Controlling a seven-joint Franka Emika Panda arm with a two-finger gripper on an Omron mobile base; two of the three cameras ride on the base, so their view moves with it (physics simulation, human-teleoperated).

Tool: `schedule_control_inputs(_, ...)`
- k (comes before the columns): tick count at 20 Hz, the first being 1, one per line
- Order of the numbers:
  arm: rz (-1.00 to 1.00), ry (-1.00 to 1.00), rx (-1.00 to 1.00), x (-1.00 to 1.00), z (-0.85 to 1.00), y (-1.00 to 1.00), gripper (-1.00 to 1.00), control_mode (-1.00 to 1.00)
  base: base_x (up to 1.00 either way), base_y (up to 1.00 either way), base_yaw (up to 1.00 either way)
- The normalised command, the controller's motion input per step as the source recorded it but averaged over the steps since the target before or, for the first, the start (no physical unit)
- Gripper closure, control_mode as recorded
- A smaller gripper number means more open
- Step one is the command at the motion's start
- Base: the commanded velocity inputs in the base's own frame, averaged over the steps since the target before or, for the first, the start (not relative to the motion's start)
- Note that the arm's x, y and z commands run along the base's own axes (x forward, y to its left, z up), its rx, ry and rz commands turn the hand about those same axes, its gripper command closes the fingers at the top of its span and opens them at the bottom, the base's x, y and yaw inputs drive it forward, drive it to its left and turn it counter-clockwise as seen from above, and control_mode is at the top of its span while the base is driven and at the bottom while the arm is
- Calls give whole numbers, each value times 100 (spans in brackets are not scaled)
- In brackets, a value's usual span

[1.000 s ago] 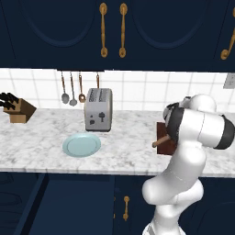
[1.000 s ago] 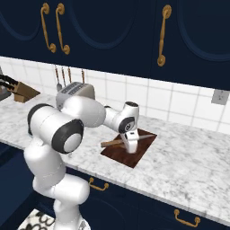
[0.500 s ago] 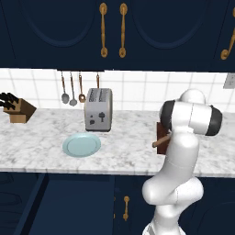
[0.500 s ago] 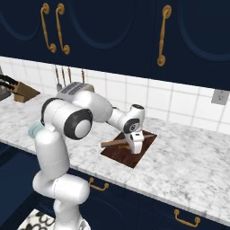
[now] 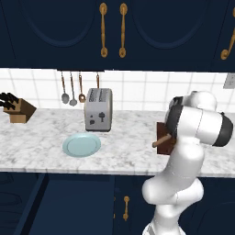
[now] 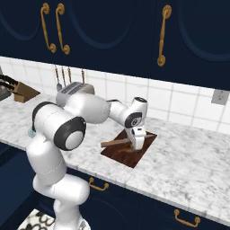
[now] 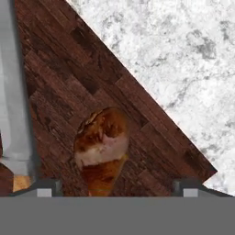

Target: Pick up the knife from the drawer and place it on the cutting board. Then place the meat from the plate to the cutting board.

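The dark reddish-brown cutting board (image 7: 92, 82) lies on the marble counter. The meat (image 7: 103, 147), a small drumstick, rests on it between my fingertips (image 7: 46, 188), touching neither. My gripper (image 7: 118, 188) is open. The knife (image 7: 13, 92) lies diagonally across the board, its grey blade beside the meat. In the right base view my gripper (image 6: 138, 144) hangs just above the cutting board (image 6: 121, 155), and the knife (image 6: 114, 143) pokes its tan handle over the board's left edge. The pale blue-green plate (image 5: 81, 144) sits bare. The navy drawer (image 5: 69, 206) stands pulled out below the counter.
A toaster (image 5: 97, 114) stands behind the plate, with hanging utensils (image 5: 72, 92) on the tiled wall. A knife block (image 5: 18, 110) with black handles sits far left. My own arm (image 5: 193, 133) hides most of the board in the left base view.
The arm's upper links have swung and folded closer over the base. The hand has stayed just above the cutting board, drifting slightly right.
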Motion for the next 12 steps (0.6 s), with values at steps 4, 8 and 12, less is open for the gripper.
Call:
schedule_control_inputs(4, 0, -7, 0, -44, 45, 3, -100, -100, 0, 0, 0)
schedule_control_inputs(8, 0, -4, -2, -44, 16, 58, -100, -100, 0, 0, 0)
schedule_control_inputs(12, -5, -3, -7, -4, 37, 100, -100, -100, 0, 0, 0)
